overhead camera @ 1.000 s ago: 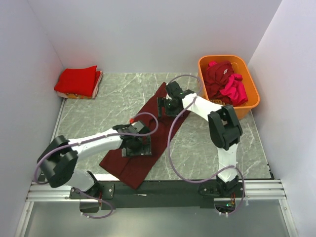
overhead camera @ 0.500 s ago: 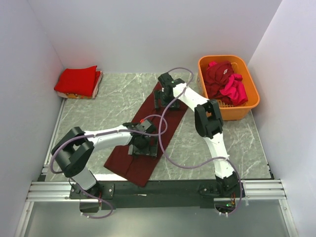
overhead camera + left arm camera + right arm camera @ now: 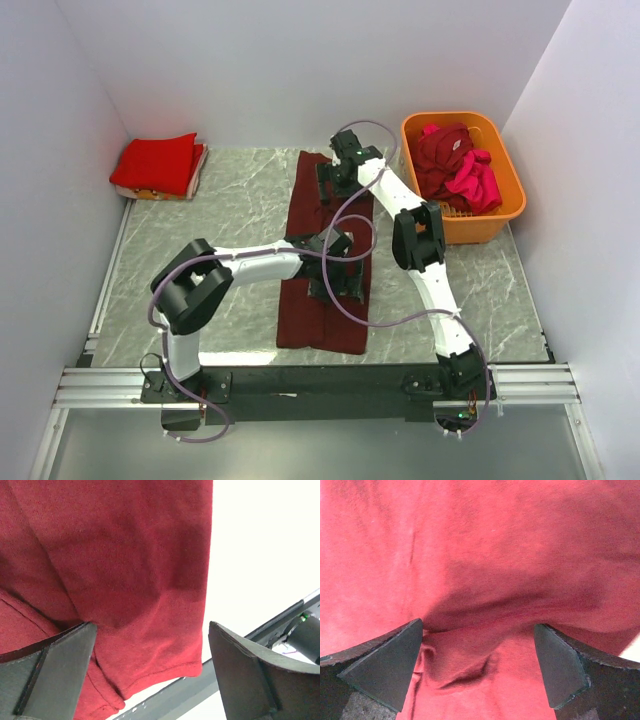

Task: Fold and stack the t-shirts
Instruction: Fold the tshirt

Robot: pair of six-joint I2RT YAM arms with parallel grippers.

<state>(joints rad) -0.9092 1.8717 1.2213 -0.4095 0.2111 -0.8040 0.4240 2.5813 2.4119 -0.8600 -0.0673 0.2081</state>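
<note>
A dark maroon t-shirt [image 3: 320,325], folded into a long narrow strip, lies on the marble table running from front to back. My left gripper [image 3: 336,276] sits over its near half, fingers spread wide and open, with the cloth's hem corner [image 3: 195,667] below them. My right gripper [image 3: 336,181] is over the far end of the strip, also open. Wrinkled maroon cloth [image 3: 480,540] fills the right wrist view under the spread fingers [image 3: 390,665]. Nothing is pinched by either. A folded bright red t-shirt [image 3: 157,163] lies at the back left.
An orange basket [image 3: 505,208] at the back right holds crumpled maroon [image 3: 440,152] and magenta-pink [image 3: 478,183] shirts. White walls close in on three sides. A metal rail [image 3: 320,380] runs along the near table edge, just past the strip's near hem.
The maroon strip has swung from a diagonal to straight front-to-back. My left gripper moved right with it; my right gripper moved back toward the far wall.
</note>
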